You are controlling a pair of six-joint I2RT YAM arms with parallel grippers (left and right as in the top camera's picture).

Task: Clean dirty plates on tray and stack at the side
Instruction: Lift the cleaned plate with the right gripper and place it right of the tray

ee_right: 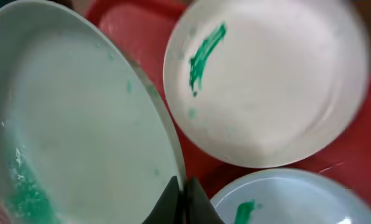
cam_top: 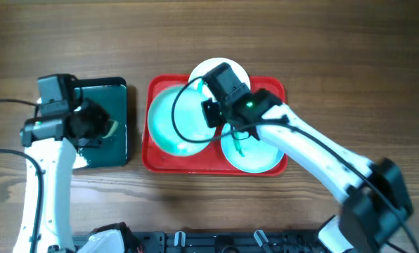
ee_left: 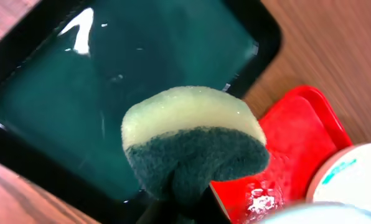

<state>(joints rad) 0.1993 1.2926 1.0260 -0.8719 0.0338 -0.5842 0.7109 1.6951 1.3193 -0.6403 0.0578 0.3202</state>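
Note:
The red tray holds two plates. My right gripper is shut on the rim of a pale turquoise plate, which is tilted, with a green smear at its lower left. The white plate lies at the tray's far edge with a green smear. The second turquoise plate lies at the front right, smeared. My left gripper is shut on a yellow and green sponge over the dark green tray.
The dark green-black tray sits left of the red tray and looks wet. Wooden table surrounds both. The right arm crosses over the red tray's right half.

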